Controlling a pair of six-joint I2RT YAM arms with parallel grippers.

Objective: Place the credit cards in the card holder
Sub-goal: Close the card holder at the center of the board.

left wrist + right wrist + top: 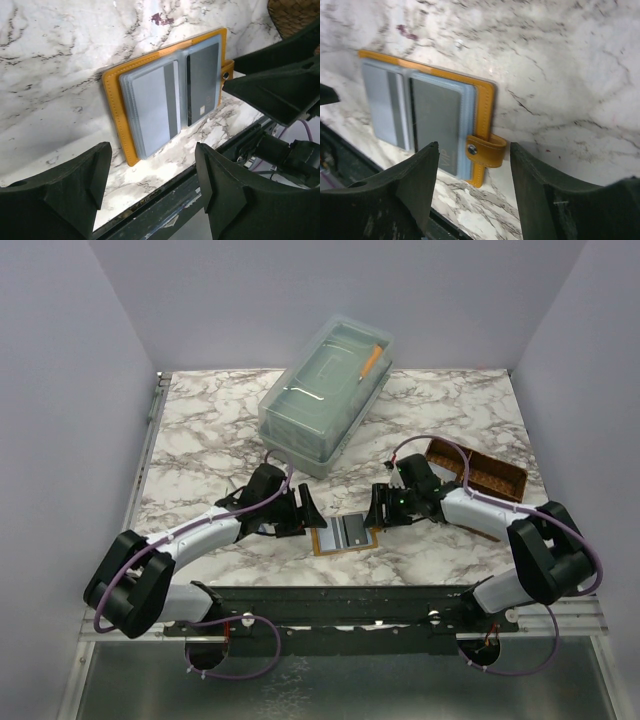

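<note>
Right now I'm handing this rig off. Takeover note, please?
Grippers: left gripper open, empty; right gripper open, empty, near the snap tab.
Things: orange-tan leather card holder lies open, flat on the marble table between them.
Done: a light grey striped card and a dark grey card sit in its sleeves; no loose card in view.
Left: likely closing the holder, then backing the arms away.

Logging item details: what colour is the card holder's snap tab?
The snap tab is orange-tan with a small round stud, clearest in the right wrist view.
</note>
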